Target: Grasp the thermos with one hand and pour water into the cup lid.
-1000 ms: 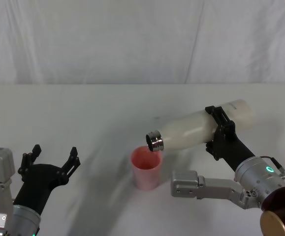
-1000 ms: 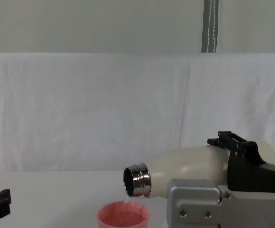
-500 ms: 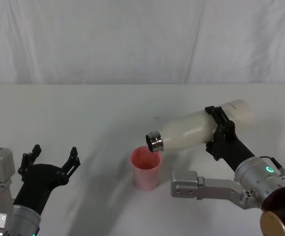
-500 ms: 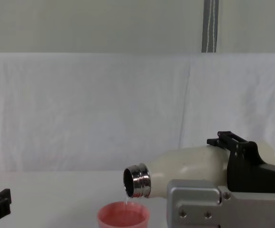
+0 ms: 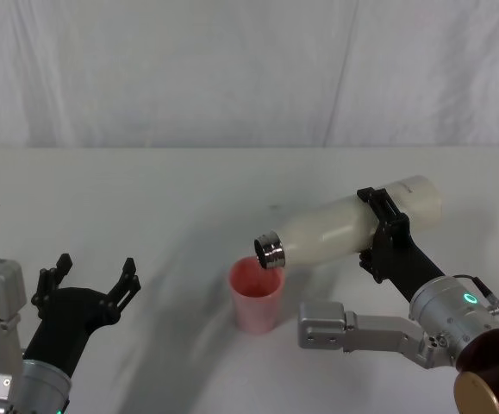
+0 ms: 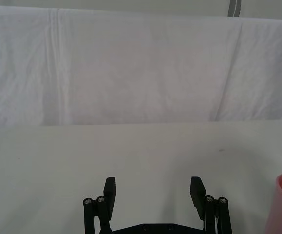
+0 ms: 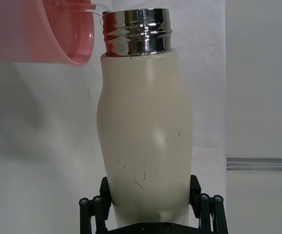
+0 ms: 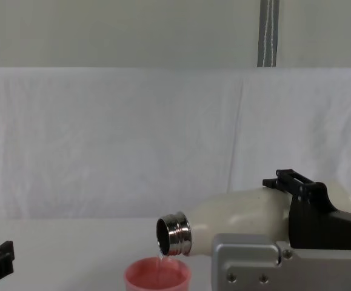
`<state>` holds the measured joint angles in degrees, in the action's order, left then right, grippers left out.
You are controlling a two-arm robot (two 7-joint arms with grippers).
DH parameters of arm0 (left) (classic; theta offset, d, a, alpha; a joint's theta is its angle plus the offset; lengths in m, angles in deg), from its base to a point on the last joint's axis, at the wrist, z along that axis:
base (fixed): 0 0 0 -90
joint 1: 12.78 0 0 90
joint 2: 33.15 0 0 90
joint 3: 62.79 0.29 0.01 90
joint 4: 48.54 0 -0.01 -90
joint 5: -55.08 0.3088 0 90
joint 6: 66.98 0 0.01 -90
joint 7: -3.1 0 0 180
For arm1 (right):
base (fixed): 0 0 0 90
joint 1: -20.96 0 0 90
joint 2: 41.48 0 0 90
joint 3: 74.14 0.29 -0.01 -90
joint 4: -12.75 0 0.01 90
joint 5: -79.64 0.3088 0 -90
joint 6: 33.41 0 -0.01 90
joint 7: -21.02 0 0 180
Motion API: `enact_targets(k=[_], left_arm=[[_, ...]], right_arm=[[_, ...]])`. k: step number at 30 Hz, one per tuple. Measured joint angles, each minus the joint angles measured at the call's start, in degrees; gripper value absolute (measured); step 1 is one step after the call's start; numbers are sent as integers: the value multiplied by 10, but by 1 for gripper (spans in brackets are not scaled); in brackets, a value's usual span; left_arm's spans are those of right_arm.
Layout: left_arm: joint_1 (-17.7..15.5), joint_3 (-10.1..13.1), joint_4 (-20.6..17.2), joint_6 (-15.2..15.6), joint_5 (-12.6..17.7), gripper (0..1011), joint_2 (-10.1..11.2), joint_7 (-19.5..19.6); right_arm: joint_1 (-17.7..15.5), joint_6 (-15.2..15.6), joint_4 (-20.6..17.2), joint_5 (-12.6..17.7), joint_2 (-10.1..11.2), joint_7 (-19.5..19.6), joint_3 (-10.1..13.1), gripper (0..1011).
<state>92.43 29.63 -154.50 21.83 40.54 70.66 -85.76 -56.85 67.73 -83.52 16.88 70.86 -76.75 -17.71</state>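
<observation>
My right gripper (image 5: 381, 233) is shut on the cream-white thermos (image 5: 344, 225), which lies tilted with its steel neck (image 5: 269, 250) down over the pink cup lid (image 5: 256, 294). A thin stream of water runs from the neck (image 8: 173, 235) into the cup lid (image 8: 157, 276). The right wrist view shows the thermos (image 7: 145, 131) between the fingers, its mouth at the rim of the cup lid (image 7: 43, 31). My left gripper (image 5: 92, 278) rests open near the table's front left; its fingers (image 6: 110, 192) hold nothing.
The white table (image 5: 146, 198) carries only the cup lid. A white cloth backdrop (image 5: 232, 69) closes off the far side. The right arm's grey link (image 5: 352, 326) lies close to the cup lid's right side.
The thermos has tipped slightly further, its neck dropping a little lower over the cup lid. The left arm has not moved.
</observation>
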Motion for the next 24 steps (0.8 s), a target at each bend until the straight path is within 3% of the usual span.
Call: enact_targets(k=[24], left_arm=[[0,0,0,0,0,1001,0,0]], right_arm=[[-2,0,2,-1,1,0,-2,959]])
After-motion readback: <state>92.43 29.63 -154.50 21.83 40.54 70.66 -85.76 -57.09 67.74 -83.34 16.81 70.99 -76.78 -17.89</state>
